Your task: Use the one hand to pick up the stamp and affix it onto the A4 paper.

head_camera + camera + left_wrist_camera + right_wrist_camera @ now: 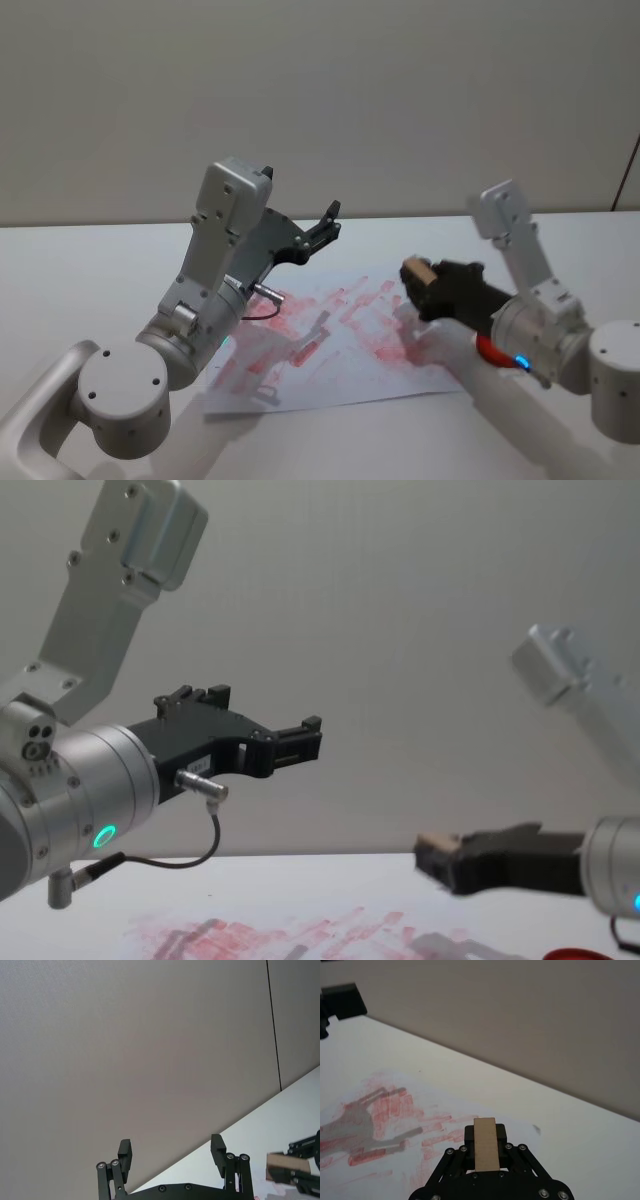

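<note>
**Head view: stamp (416, 270) pinched by the right gripper (421, 284) over the A4 paper (340, 372)**

Head view: the right gripper reaches in from the right and its jaws are clamped on the small tan stamp. The block is in the air above the far right part of the red-smeared paper, which lies flat on the white table (90, 265). The left gripper (333, 221) hangs raised beyond the sheet's far left side, well apart from the stamp.

Left wrist view: the left gripper's two fingers (125, 1152) stand spread wide with nothing between them, pointing at the grey wall (150, 1050). The stamp in the other gripper shows at the edge.

Right wrist view: the stamp stands as a pale upright strip squeezed between the black jaws. Red prints and grey gripper shadows cover the paper beneath.

Chest view: the right gripper holds the stamp level, clear of the sheet, with its shadow on the table below. The left gripper is higher up and empty. A red object (575, 952) sits at the lower right edge.
</note>
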### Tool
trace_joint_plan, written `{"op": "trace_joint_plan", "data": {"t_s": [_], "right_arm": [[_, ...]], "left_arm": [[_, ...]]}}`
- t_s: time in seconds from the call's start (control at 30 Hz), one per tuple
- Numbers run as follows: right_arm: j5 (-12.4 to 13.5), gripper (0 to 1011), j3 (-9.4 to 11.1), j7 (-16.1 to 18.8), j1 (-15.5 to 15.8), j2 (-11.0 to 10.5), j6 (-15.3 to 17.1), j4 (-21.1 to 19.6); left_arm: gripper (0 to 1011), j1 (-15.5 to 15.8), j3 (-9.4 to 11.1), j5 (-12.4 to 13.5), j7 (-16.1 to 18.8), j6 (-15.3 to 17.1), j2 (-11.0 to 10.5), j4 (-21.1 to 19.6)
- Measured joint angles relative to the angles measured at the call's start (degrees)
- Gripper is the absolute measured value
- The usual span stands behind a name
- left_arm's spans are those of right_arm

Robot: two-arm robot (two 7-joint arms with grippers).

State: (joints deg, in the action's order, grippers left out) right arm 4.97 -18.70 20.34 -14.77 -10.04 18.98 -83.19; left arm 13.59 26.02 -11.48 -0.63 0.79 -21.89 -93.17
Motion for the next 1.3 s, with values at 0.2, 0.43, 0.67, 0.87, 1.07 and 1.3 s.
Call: {"op": "trace_joint_plan", "data": {"t_s": [0.2, 0.43, 0.67, 0.87, 1.07, 1.3], "right_arm": [[2.40, 220, 1.32, -3.84, 2.10, -1.52, -1.27, -4.62], [5.69, 219, 3.04, -8.39, 5.83, -3.99, -0.50, -10.11], [9.03, 219, 4.48, -11.74, 9.59, -6.33, 2.06, -14.14], [10.97, 219, 5.17, -12.92, 12.11, -7.84, 4.27, -15.87], [11.62, 219, 5.48, -13.00, 13.53, -8.83, 6.04, -16.23], [11.51, 219, 5.58, -12.66, 13.76, -9.23, 7.25, -15.80]], "left_arm": [[1001, 0.00, 0.00, 0.00, 0.00, 0.00, 0.00, 0.00], [1001, 0.00, 0.00, 0.00, 0.00, 0.00, 0.00, 0.00], [1001, 0.00, 0.00, 0.00, 0.00, 0.00, 0.00, 0.00], [1001, 0.00, 0.00, 0.00, 0.00, 0.00, 0.00, 0.00], [1001, 0.00, 0.00, 0.00, 0.00, 0.00, 0.00, 0.00], [1001, 0.00, 0.00, 0.00, 0.00, 0.00, 0.00, 0.00]]}}
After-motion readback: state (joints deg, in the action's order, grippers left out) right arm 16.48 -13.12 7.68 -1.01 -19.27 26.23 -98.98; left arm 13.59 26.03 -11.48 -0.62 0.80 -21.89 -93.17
